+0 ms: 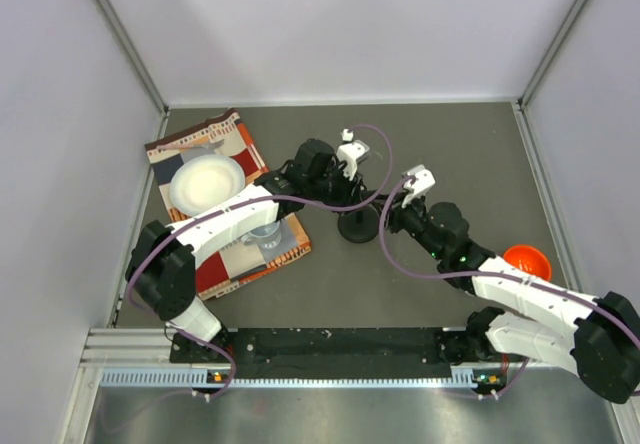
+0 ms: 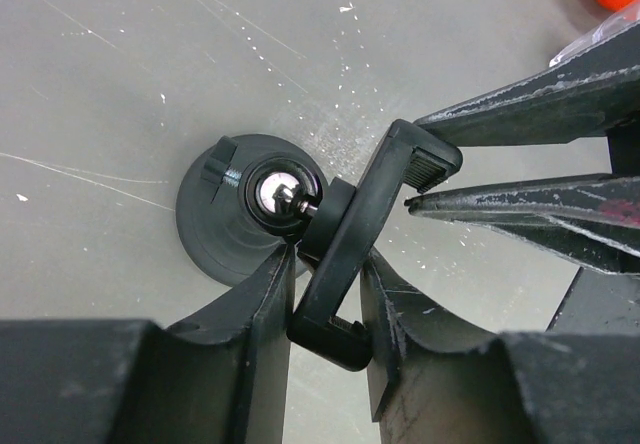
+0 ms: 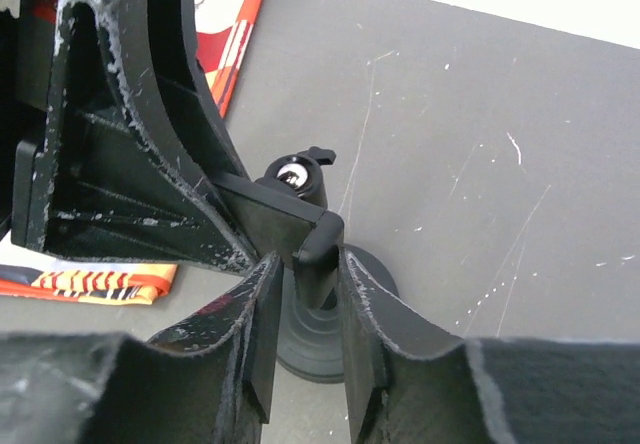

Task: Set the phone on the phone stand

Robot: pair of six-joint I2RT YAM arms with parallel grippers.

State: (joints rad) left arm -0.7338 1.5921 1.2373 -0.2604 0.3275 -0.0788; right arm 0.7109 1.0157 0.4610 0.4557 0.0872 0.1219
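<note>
The phone stand [image 1: 358, 228] stands on the grey table at the middle, with a round black base [image 2: 215, 239] and a clamp bracket [image 2: 365, 214] on a ball joint. My left gripper [image 1: 342, 192] reaches it from the left, and its fingers [image 2: 275, 304] press both sides of the bracket's lower end. My right gripper [image 1: 388, 219] comes from the right; in the right wrist view it [image 3: 310, 264] closes round the bracket's other end [image 3: 325, 234], above the base [image 3: 320, 349]. The phone is out of view in every frame.
An orange-checked cloth [image 1: 240, 139] lies at the left with a white bowl [image 1: 207, 184] and a clear glass [image 1: 265, 236] on it. An orange bowl [image 1: 527, 261] sits at the right. Grey walls enclose the table on three sides.
</note>
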